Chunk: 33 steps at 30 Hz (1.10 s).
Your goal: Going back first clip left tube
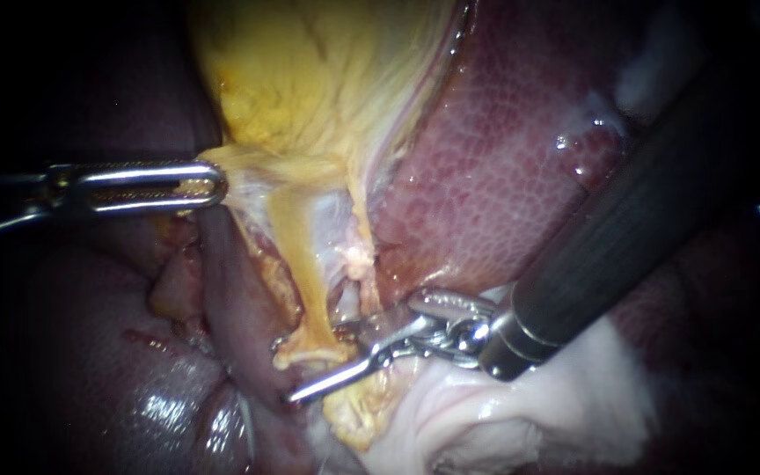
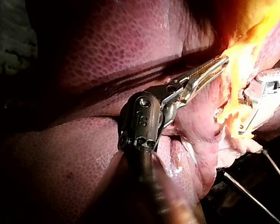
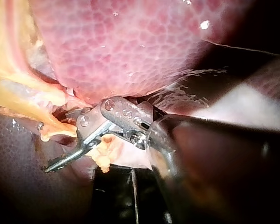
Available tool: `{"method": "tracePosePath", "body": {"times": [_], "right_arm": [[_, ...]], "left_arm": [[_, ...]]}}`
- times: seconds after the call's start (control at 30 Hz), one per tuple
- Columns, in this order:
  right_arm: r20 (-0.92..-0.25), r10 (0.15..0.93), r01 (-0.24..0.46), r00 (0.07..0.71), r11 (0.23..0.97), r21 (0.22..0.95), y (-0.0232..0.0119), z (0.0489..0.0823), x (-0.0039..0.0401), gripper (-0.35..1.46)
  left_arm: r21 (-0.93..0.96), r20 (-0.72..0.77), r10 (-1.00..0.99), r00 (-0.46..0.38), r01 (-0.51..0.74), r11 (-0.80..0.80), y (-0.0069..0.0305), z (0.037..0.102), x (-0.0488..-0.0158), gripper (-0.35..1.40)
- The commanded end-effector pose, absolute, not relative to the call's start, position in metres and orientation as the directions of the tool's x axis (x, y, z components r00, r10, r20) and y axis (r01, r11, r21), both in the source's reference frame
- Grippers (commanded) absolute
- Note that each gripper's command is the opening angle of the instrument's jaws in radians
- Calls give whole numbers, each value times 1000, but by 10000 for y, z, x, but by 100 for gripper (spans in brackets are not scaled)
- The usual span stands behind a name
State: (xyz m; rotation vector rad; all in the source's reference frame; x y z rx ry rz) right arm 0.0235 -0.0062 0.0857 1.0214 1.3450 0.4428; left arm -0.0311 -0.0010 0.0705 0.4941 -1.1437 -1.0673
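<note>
Dark and broad, the shaft of my right instrument fills the foreground of the endoscope view. It comes down from the upper right to a bright metal wrist. Its jaws stand open. One long jaw reaches out past the foot of the left tube. In the right wrist view a clear gap shows between that jaw and the other, and the tube's yellow end lies in the gap. Whether either jaw touches the tube I cannot tell. A thin metal line crosses the tube just beside the jaws; whether it is a clip or a jaw edge I cannot say.

The left tube is the wide yellow strand running from the gallbladder down to these jaws. A thinner pale strand runs beside it, on the liver's side. The liver, mottled red, lies behind the right jaws, and pale white tissue lies under the shaft.

My left instrument is well apart from the right one. Its slotted jaws are closed on the yellow edge of the gallbladder, near where the tube begins.
</note>
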Motion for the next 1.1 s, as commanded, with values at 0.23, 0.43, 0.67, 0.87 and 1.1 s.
{"method": "tracePosePath", "body": {"times": [0.23,0.43,0.67,0.87,1.1], "right_arm": [[-623,756,272,202,568,777,-31,869,225,60],[-627,753,271,201,572,774,-28,871,215,60],[-627,752,283,205,568,773,-32,865,195,60],[-647,739,280,188,592,756,-19,844,158,60],[-689,702,263,181,640,721,-1,806,103,60]], "left_arm": [[785,486,-874,27,426,450,-10,704,-311,-35],[785,486,-874,27,425,450,-10,704,-310,-35],[786,486,-873,28,423,451,-11,703,-305,-35],[786,486,-873,29,423,451,-12,703,-304,-35],[786,486,-873,29,422,452,-12,703,-303,-35]]}}
